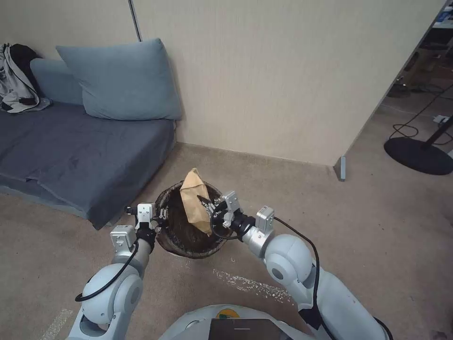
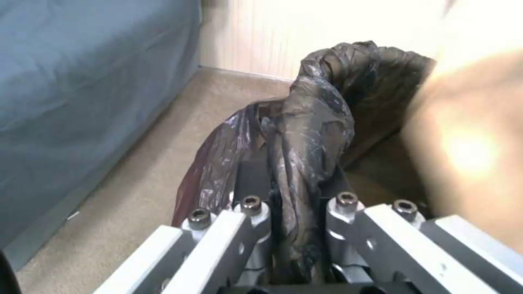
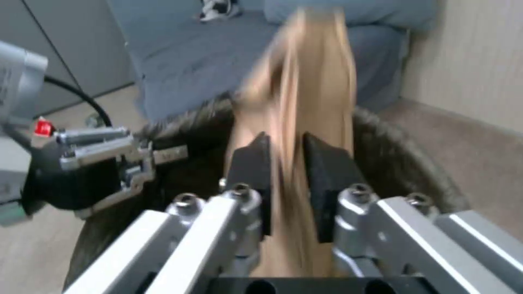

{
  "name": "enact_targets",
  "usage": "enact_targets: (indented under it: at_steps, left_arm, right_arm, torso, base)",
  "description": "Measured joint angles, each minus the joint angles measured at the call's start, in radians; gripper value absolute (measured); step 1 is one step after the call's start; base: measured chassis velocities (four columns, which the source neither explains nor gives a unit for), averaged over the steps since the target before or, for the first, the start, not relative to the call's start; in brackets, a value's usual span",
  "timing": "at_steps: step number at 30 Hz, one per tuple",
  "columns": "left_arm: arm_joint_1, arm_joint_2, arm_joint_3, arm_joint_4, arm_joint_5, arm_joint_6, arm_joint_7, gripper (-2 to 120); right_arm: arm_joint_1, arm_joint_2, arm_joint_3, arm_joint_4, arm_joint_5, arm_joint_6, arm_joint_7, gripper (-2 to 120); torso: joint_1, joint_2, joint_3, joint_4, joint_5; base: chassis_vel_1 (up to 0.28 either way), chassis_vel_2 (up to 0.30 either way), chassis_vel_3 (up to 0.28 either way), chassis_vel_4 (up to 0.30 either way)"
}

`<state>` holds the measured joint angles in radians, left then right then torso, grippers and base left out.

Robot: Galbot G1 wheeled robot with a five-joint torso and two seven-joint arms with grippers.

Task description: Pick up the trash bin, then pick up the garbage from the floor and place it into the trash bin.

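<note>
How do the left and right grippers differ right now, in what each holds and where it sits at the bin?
The left gripper clamps the trash bin by its bag-lined rim, on the sofa side; the right gripper is releasing tan paper over the bin's mouth. The left grips dark crinkled plastic, the right is letting go of a stiff upright sheet. The left is shut and the right is opening, both at rim height.

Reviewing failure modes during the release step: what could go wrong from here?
1. The left pincer holds the bin by the bag folded over its rim; the bag may slip and the bin could tilt or drop.
2. The tan paper in the right pincer stands tall, its top above the rim. On release it may lean on the rim or tip out.
3. The two pincers sit close across the opening, so contact is possible.
</note>
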<state>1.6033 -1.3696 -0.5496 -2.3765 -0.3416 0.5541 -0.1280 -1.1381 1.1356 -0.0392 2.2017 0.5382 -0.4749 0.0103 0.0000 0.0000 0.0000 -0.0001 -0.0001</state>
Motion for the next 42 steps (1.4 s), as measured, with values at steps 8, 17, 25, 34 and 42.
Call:
enact_targets:
  at_steps: [8, 17, 25, 34, 42]
  left_arm:
    - [0.006, -0.012, -0.002, -0.011, 0.0, 0.0, -0.001, 7]
    - [0.012, -0.017, -0.011, -0.023, -0.005, 0.0, -0.002, 7]
    - [0.022, -0.025, -0.026, -0.03, -0.005, -0.004, -0.005, 7]
    - [0.054, -0.054, -0.028, -0.039, 0.037, -0.02, -0.016, 7]
    - [0.072, -0.058, -0.046, -0.068, 0.087, -0.036, -0.014, 7]
  right_arm:
    - [0.043, 0.006, -0.046, -0.005, 0.0, -0.013, 0.03, 45]
    - [0.051, -0.011, -0.037, 0.015, 0.008, -0.019, 0.04, 79]
    - [0.01, -0.077, 0.139, 0.112, 0.061, -0.017, 0.04, 99]
    - [-0.197, -0.126, 0.43, 0.179, -0.05, 0.097, 0.072, 100]
    - [-0.362, 0.059, 0.602, 0.182, -0.222, 0.205, 0.065, 100]
  torso:
    - [0.0, 0.0, 0.0, 0.0002, 0.0]
    - [0.0, 0.0, 0.0, 0.0001, 0.0001]
    - [0.0, 0.0, 0.0, 0.0002, 0.0004]
    - [0.0, 0.0, 0.0, 0.0, 0.0003]
    - [0.0, 0.0, 0.0, 0.0001, 0.0004]
  base:
    - [0.0, 0.0, 0.0, 0.0]
    - [0.0, 0.0, 0.0, 0.0]
    - [0.0, 0.0, 0.0, 0.0]
    - [0.0, 0.0, 0.0, 0.0]
    - [0.0, 0.0, 0.0, 0.0]
